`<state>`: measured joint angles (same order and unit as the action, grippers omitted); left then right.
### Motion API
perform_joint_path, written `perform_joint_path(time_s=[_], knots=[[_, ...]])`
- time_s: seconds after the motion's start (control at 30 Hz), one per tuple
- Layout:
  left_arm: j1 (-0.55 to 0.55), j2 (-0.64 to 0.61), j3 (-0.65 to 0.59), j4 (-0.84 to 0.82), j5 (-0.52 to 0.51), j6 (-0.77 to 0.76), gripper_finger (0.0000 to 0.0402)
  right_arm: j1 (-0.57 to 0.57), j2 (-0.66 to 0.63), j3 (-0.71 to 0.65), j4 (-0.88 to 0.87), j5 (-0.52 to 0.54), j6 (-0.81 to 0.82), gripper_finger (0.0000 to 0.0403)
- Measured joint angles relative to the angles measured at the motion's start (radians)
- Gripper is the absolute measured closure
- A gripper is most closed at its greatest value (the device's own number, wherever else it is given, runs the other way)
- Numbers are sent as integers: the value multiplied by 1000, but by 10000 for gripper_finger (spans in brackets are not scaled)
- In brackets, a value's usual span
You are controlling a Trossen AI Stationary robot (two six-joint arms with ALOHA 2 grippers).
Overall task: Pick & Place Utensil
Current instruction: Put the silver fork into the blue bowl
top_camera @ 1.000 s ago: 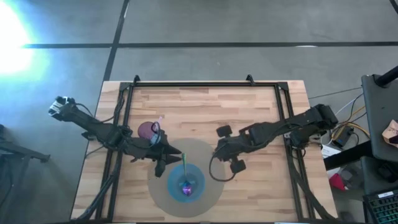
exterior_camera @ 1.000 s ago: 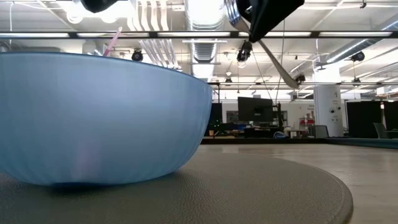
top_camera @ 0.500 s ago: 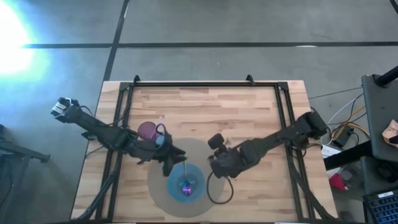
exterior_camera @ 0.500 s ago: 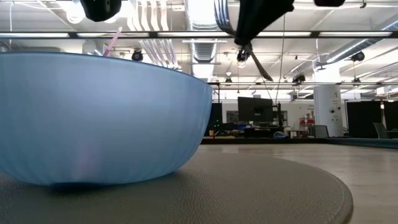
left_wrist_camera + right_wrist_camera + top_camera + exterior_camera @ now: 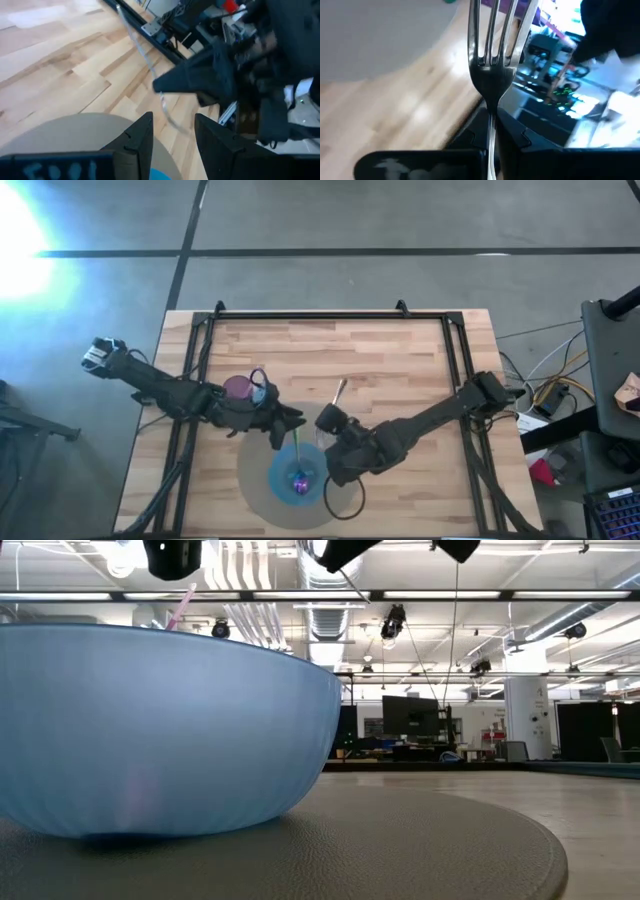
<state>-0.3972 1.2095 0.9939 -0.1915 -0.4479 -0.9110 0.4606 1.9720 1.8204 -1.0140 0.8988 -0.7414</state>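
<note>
Landmark: the blue bowl (image 5: pixel 299 472), sitting on a round grey mat (image 5: pixel 262 486) toward the near edge of the wooden table (image 5: pixel 380 360).

Right gripper (image 5: pixel 330 448) hangs just beside the bowl's right rim, over the mat. Jaws clamped tight on a metal fork (image 5: pixel 492 55). In the right wrist view the fork's neck runs down between the two dark fingers (image 5: pixel 515 137), tines pointing away from the wrist. From above, the fork's handle end (image 5: pixel 339 392) sticks out past the gripper, away from the bowl toward the table's far side. Fork is in the air, not in the bowl.

Left gripper (image 5: pixel 292 420) sits just off the bowl's far-left rim, above the mat edge. Jaws parted part-way, nothing between them; the left wrist view shows its two fingers (image 5: pixel 139 140) with a clear gap and the right arm (image 5: pixel 250 65) close ahead.

Inside the bowl: a purple item (image 5: pixel 300 480) at the bottom and a thin green stick (image 5: pixel 299 448) leaning on the far rim; cannot tell what they are.

A pink cup (image 5: pixel 238 390) stands on the table beyond the bowl, to its far left, beside the left arm.

Low view: bowl wall (image 5: pixel 150 730) fills the left side, both arms dark at the top edge.
</note>
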Motion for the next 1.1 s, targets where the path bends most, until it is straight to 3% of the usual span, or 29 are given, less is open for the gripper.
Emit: perform_joint_path(time_s=[0.2, 0.4, 1.1], knots=[[6, 4, 1, 6, 3, 1, 266, 0, 87, 89, -9, 36, -85, 392], [6, 4, 1, 0, 20, 1, 266, -1, 131, 148, -16, 147, -145, 392], [35, 44, -1, -26, 97, -56, 266, -30, 138, 182, -19, 151, -195, 392]])
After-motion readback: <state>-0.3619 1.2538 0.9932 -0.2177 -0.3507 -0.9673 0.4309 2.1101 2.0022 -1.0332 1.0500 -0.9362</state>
